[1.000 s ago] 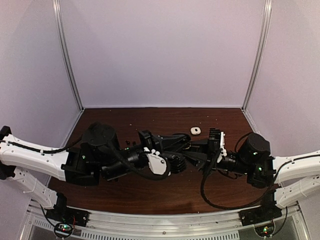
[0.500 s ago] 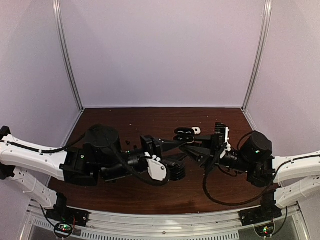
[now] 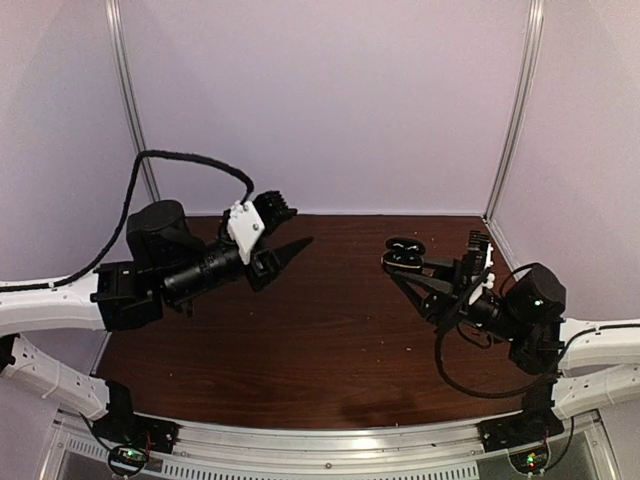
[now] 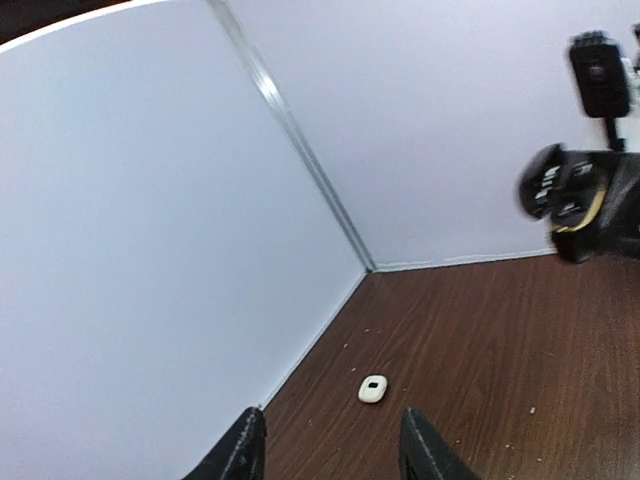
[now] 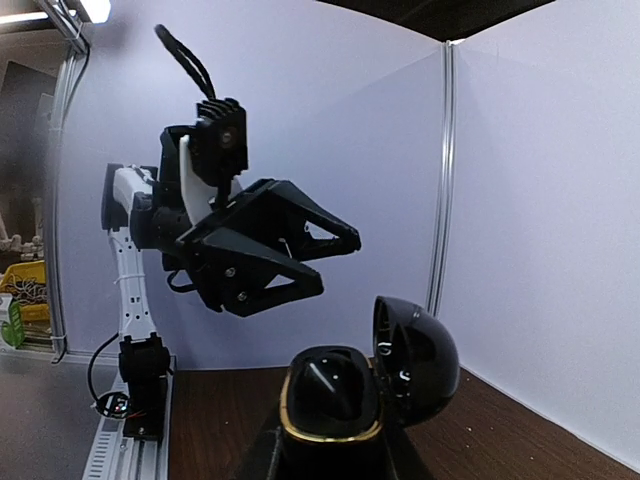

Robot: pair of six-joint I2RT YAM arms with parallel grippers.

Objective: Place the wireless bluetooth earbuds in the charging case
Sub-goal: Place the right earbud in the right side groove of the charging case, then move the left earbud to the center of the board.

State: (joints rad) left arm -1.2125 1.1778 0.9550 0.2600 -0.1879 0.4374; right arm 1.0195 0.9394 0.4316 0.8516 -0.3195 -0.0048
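The right hand (image 3: 412,268) grips the open black charging case (image 5: 330,395), held up at centre right of the overhead view. The left hand (image 5: 340,263) hangs released and empty at upper left. A small white piece (image 4: 372,388) lies on the surface (image 4: 480,330), lower centre of the left wrist view; whether it is an earbud, I cannot tell

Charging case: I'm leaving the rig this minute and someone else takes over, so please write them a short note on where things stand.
Right gripper: jaws shut on the black charging case, held up off the table, lid open.
Left gripper: raised, jaws open, empty.
Small white item: lying on the table near a wall; too small to tell whether it is an earbud.
Done: case is in hand and open.
Left: whether any earbuds sit inside cannot be told from these views, so check, then insert whatever is missing.
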